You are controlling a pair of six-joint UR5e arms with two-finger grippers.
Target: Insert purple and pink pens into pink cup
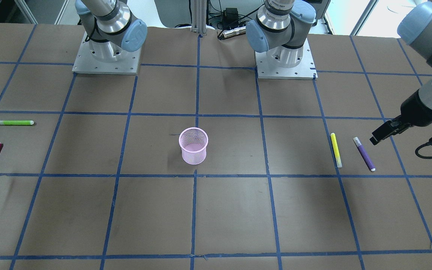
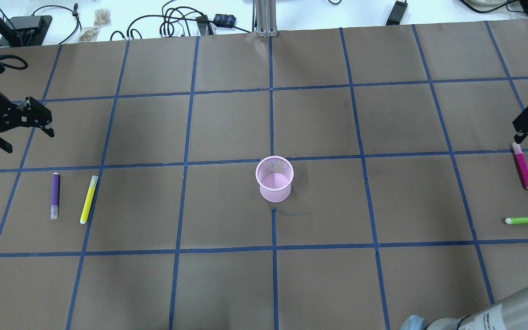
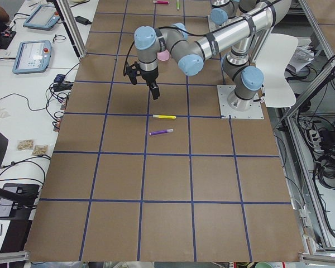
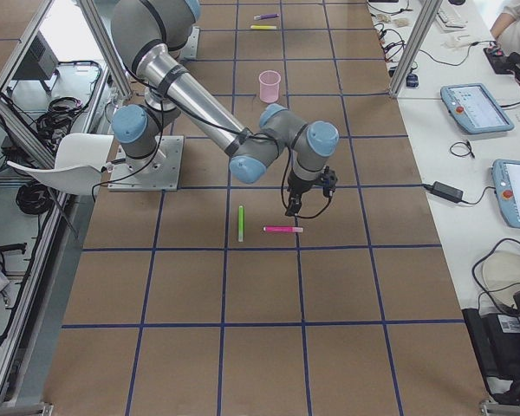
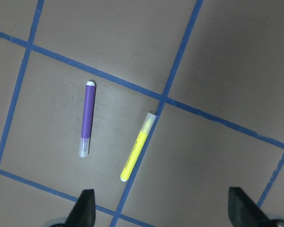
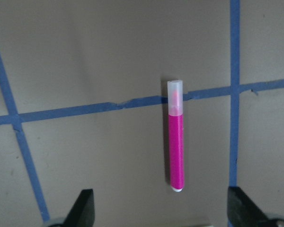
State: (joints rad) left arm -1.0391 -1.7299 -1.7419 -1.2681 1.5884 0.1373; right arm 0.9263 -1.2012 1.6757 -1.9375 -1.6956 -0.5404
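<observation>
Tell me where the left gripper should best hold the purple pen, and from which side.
Probably mid-barrel of the purple pen, from straight above: it lies flat, apart from the yellow pen, so the open left gripper can straddle its narrow width.

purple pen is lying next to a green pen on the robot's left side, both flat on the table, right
Not quite: beside the purple pen lies a yellow pen, not a green one, as the left wrist view shows. Both do lie flat on the robot's left side.
</observation>
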